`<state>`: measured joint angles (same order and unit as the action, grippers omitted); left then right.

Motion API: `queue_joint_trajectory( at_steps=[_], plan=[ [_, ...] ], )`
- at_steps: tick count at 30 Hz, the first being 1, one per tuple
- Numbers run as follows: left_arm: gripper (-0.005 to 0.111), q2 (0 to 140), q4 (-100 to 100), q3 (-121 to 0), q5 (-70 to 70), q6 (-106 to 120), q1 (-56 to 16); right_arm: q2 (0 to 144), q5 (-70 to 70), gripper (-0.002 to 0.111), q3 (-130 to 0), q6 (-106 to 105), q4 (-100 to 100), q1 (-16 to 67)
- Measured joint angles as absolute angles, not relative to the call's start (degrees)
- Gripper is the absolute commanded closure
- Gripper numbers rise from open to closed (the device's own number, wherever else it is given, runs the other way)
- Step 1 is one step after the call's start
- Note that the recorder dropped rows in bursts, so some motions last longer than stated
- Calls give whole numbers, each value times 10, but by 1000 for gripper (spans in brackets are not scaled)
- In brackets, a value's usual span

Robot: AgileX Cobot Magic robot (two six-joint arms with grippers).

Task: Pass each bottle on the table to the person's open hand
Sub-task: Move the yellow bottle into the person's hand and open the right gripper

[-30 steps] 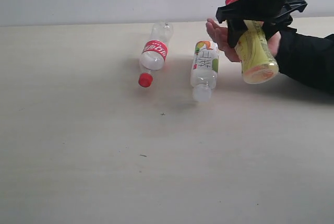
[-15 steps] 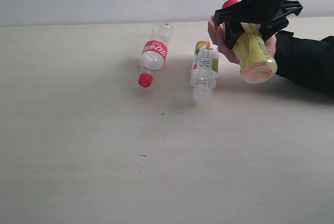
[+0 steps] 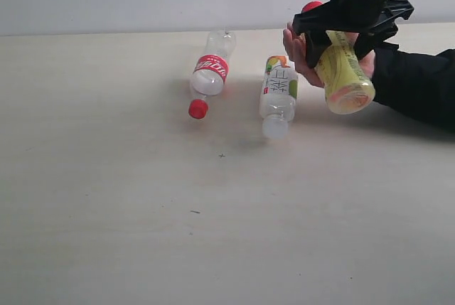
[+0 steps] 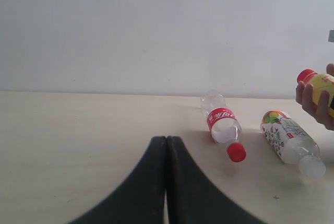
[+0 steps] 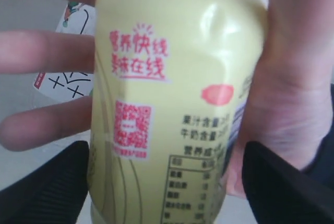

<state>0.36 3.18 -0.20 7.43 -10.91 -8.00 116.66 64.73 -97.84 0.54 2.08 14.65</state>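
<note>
In the person's hand lies the yellow bottle. Its body is cradled against the palm, the human fingers curl round one side, and the base sticks out past the heel of the hand. The right gripper straddles the bottle from above with one black finger on either flank, and the right wrist view shows them close against the label and the palm. I cannot tell whether they are clamping the bottle or merely standing beside it. The step in hand looks to be the release. It would be done well by spreading the fingers evenly and fully, so that neither pad drags the bottle sideways out of the palm. The gripper should then lift straight away from the hand, not sweep across it, because the person's fingers sit very near one black finger and could be nipped or knocked. The hand ought to have a firm hold on the bottle before the gripper leaves. Just beside the hand, the white-capped bottle lies on its side on the table, and the red-labelled bottle lies beyond it, farther from the hand. Both look to be awaiting their turn. The left gripper is well apart from the hand, its fingers pressed together and empty.
</note>
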Motion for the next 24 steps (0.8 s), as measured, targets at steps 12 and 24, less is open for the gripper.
queue_joint_trajectory(
  at_steps=[12, 24],
  plan=[
    [107, 4, 32, -2, 74, -109, -80, 1035, 674, 82, -978, -4, 16, 147],
    [107, 4, 32, -2, 74, -109, -80, 524, 417, 108, -504, -208, 185, 147]
  ],
)
